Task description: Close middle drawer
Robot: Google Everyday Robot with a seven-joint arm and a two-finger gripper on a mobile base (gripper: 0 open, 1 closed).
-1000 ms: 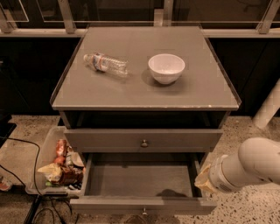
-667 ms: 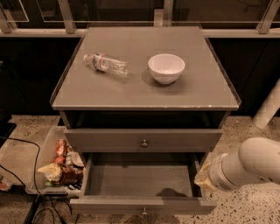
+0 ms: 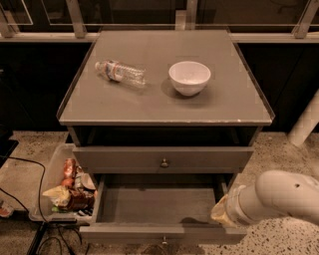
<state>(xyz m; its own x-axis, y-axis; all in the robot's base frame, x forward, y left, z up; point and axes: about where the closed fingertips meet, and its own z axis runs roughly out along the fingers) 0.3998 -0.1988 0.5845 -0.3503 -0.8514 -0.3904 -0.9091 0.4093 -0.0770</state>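
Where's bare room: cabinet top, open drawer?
Cabinet top: bare front strip, and right of the bowl; bottle and bowl take the middle. Open drawer floor: bare, but the pincer crowds its right front corner. Bin left of it: cluttered.

**Q:** What floor and wall surfaces did we log?

**A:** We logged a speckled stone-chip floor (image 3: 284,154) around the unit. Behind it ran dark glass panels (image 3: 129,10) set between pale frame posts (image 3: 75,17). A pale horizontal rail (image 3: 30,37) ran under the panels, with black surfaces below it.

**Q:** What furniture and fittings did we note?

**A:** We noted one grey-brown cabinet (image 3: 224,99) backed against the rail. A clear bin (image 3: 42,184) of packets stood on the floor just beside its left side, with black cables (image 3: 47,239) near it. A white post (image 3: 306,122) leaned at far right. The gripper (image 3: 222,211) sat low at the cabinet's right front.

**Q:** And the lighting?

**A:** We found it dim and warm.
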